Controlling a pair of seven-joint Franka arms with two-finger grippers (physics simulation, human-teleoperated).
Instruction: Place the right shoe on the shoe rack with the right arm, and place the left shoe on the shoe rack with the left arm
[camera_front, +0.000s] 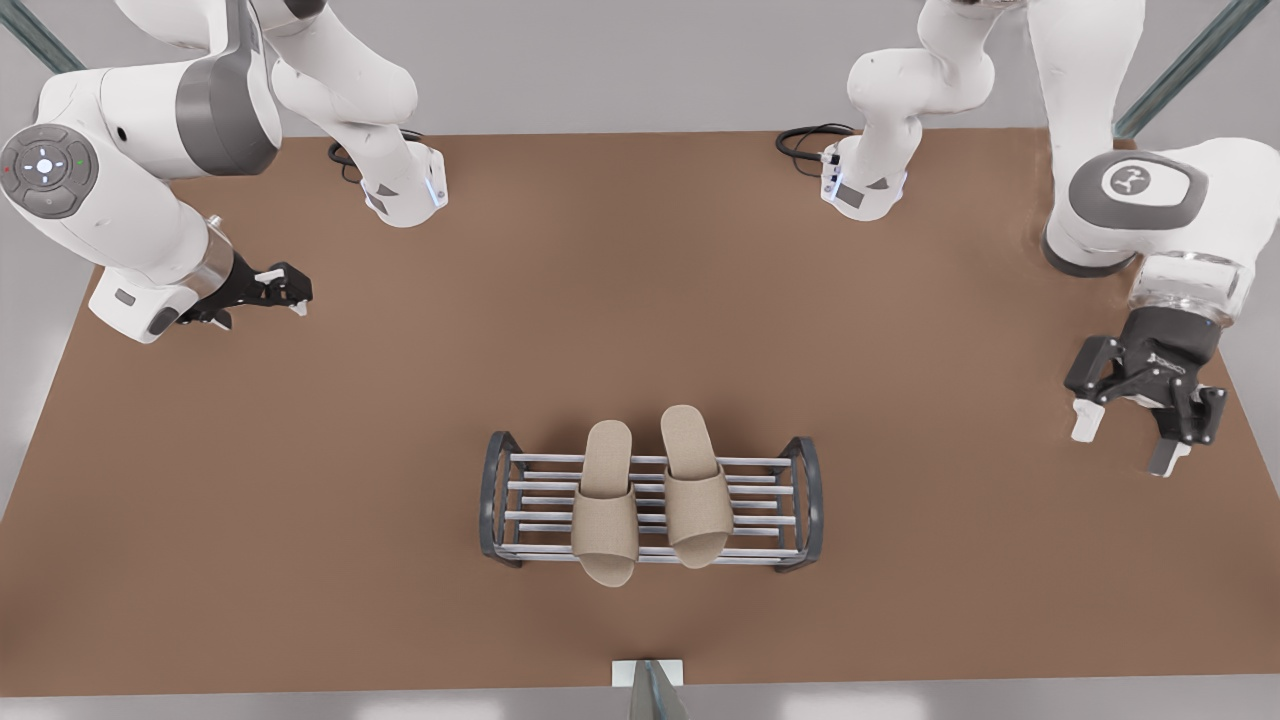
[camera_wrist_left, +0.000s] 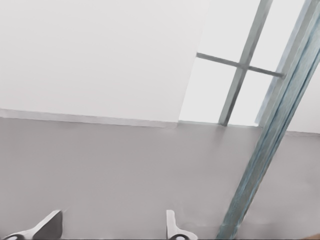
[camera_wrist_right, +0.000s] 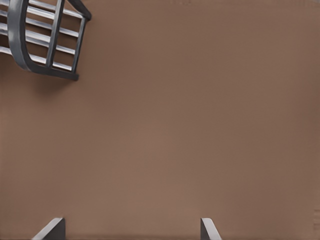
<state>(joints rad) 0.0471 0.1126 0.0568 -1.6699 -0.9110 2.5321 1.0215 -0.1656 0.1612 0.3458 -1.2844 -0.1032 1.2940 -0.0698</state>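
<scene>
Front view: table (camera_front: 300, 500), both arms parked wide. Left arm (camera_front: 120, 190) and right arm (camera_front: 1150, 200) wait. Shoe rack (camera_front: 500, 500) sits well apart from both pincers, roughly between them. Right shoe (camera_front: 697, 500) lies on the bars, on the right gripper (camera_front: 1122, 442) side; left shoe (camera_front: 607, 510) just beside it, on the left gripper (camera_front: 285, 292) side. Both pincers released, holding nothing. Looks done, so any pull-back should go up and away from the rack, w/o clipping the toes that overhang the bars.
</scene>
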